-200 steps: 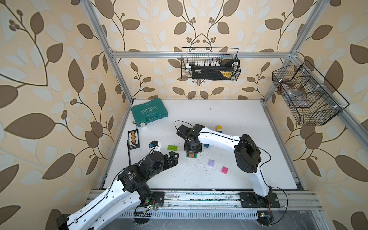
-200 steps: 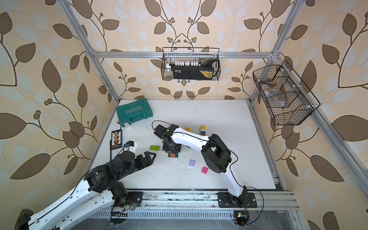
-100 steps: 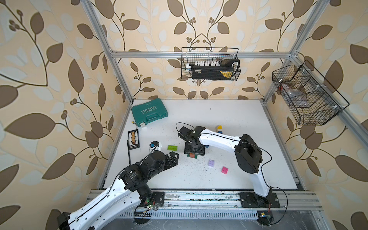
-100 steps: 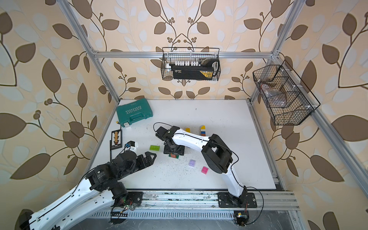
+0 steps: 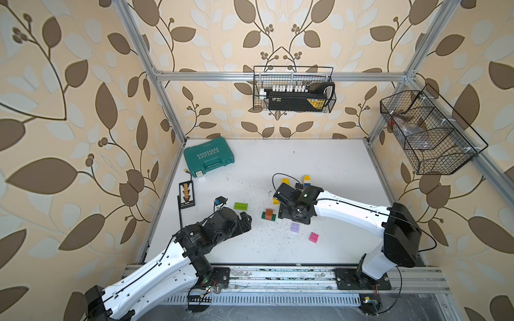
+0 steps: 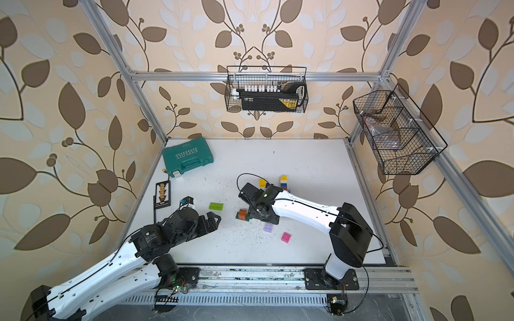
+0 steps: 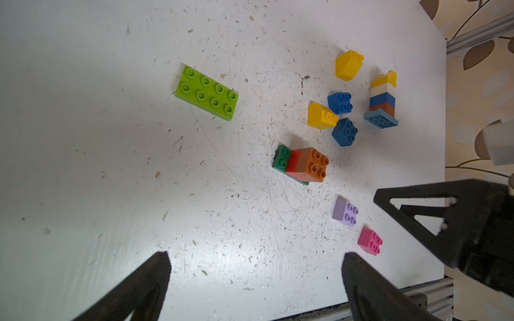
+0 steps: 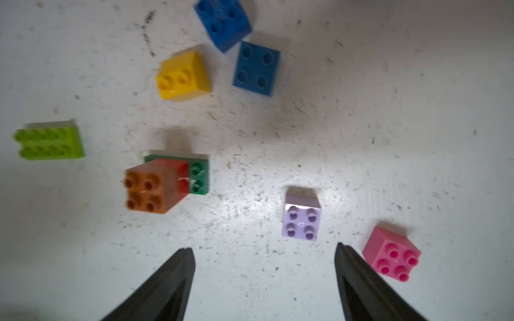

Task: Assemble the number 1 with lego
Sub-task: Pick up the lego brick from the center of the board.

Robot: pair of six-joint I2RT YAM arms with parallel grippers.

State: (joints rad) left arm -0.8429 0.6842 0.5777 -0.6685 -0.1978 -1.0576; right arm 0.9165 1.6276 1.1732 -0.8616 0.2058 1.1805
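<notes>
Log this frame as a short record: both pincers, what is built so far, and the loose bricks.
left pincer: open, empty, above bare white table
right pincer: open, empty, close to the lilac square plastic brick
build: brown square brick on red brick on dark green plate
tall stack: yellow, white, blue and brown bricks on a grey-blue plate
loose: lime green oblong brick, pink square brick, two blue square bricks, two yellow sloped bricks
number 1: not yet recognisable
</notes>
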